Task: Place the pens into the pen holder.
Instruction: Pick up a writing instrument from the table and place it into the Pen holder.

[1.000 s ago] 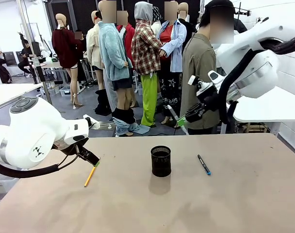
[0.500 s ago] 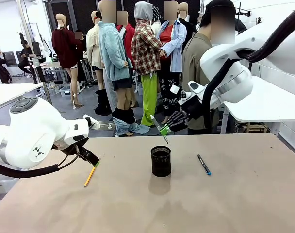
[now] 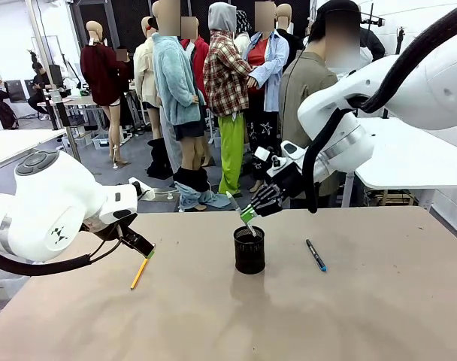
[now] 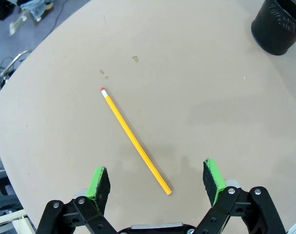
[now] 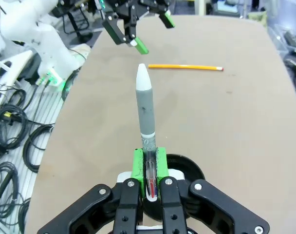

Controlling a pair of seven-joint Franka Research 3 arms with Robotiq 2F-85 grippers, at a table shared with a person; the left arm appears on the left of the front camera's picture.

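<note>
My right gripper (image 3: 251,212) is shut on a pale grey pen (image 3: 238,205) and holds it tilted just above the rim of the black mesh pen holder (image 3: 249,250). In the right wrist view the pen (image 5: 146,109) sticks out beyond the green pads, and the holder (image 5: 188,169) lies right beneath them. On the table right of the holder lies a dark pen with a blue end (image 3: 316,256). My left gripper (image 4: 157,180) is open and hovers over a yellow pencil (image 4: 136,141), one finger on each side of it. The pencil (image 3: 140,271) lies left of the holder.
The tan table (image 3: 349,316) has bare room in front and to the right. A person (image 3: 311,98) stands behind its far edge, close to my right arm. Cables (image 5: 11,141) lie on the floor beside the table.
My right gripper has swung left and down with the pale pen, from beside the person to just above the pen holder. The left arm has stayed still.
</note>
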